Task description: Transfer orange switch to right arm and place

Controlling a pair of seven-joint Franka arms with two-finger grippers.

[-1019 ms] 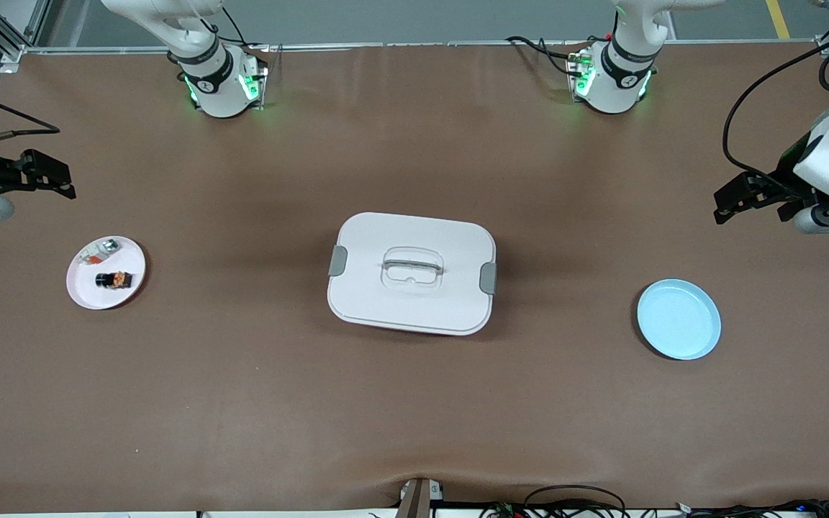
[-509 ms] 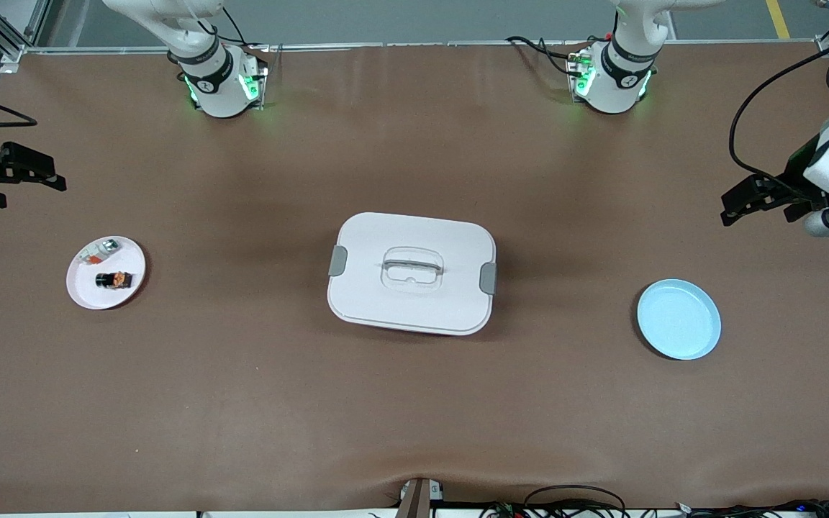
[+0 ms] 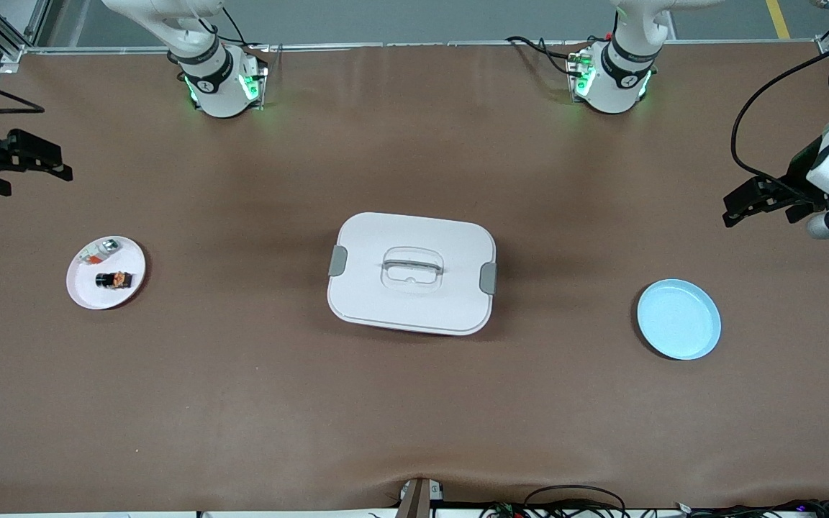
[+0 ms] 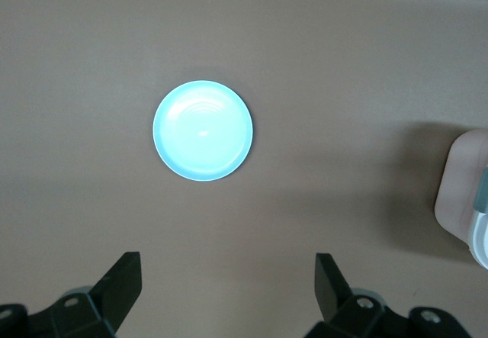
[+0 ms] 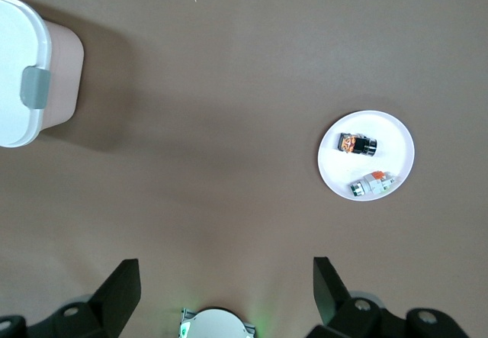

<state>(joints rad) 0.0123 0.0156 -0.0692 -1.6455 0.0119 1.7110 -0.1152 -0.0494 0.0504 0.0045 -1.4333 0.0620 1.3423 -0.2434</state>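
The orange switch (image 3: 114,279), a tiny black block with orange marks, lies on a small white plate (image 3: 83,293) toward the right arm's end of the table. The right wrist view shows the switch (image 5: 358,144) on that plate (image 5: 398,136) too. My right gripper (image 3: 60,164) hangs open and empty in the air near that end, off to one side of the plate; its fingers are spread wide in its wrist view (image 5: 226,264). My left gripper (image 3: 737,204) hovers open and empty at the other end, with only brown table between its fingers (image 4: 229,260).
A clear-silver part (image 3: 101,250) shares the white plate. A white lidded box (image 3: 411,272) with grey clips sits mid-table. An empty light-blue plate (image 3: 678,319) lies toward the left arm's end, below the left gripper's camera (image 4: 202,130). The arm bases (image 3: 216,83) stand at the table's back edge.
The right gripper has drifted a little toward the table's back edge. The left gripper has shifted slightly toward its end of the table. Nothing on the table has moved.
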